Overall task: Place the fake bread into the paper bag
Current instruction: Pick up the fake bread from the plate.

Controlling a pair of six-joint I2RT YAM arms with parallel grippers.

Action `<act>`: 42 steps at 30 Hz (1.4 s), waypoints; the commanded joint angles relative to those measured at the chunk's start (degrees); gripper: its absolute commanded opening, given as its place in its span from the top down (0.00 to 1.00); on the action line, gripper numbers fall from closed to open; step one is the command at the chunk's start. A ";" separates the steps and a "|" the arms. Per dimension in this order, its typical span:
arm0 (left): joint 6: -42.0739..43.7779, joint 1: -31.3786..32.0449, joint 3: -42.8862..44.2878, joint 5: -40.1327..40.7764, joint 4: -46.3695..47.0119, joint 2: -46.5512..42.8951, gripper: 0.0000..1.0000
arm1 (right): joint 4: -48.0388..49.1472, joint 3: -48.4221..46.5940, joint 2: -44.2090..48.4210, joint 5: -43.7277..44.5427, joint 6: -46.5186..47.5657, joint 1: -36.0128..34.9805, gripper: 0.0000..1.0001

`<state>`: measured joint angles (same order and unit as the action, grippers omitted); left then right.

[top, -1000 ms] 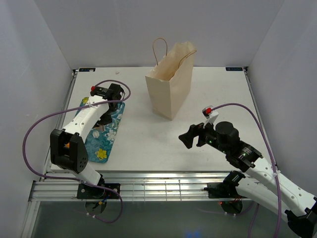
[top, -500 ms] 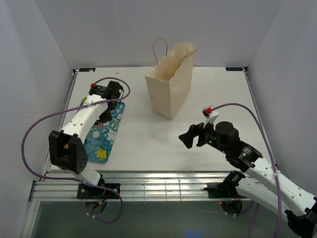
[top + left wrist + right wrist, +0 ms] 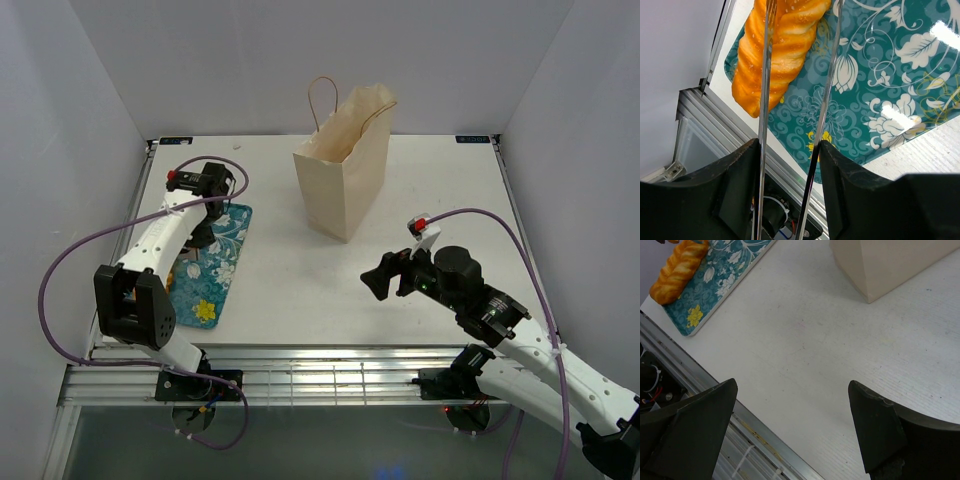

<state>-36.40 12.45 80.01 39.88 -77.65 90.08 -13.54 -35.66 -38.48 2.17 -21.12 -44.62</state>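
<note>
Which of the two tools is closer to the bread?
The left tool: the loaf on the tray shows between its fingers, while the right tool hangs over the table, far off.

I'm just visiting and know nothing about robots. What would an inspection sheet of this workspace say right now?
Surface: white table, faint scuffs.
Job's things: braided loaf lying on the teal floral tray; paper bag upright, mouth open, far centre; other pastries: nothing seen.
Clutter: only that tray, near left.
End effectors: left end effector above the loaf, jaws apart, holding metal tongs; right end effector wide open above bare table.
Cables: purple cables, one trailing each end effector.
Surroundings: white walls on three sides; metal rail along near edge.
</note>
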 commanded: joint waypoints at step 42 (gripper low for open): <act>0.11 -1.38 -4.52 -0.94 0.84 -1.13 1.00 | -0.87 -3.53 -1.67 2.66 0.91 -1.61 0.02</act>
<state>-36.23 9.82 73.76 37.28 -76.53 92.77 -13.85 -35.90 -38.59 4.10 -20.58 -46.30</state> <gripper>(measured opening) 0.450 0.975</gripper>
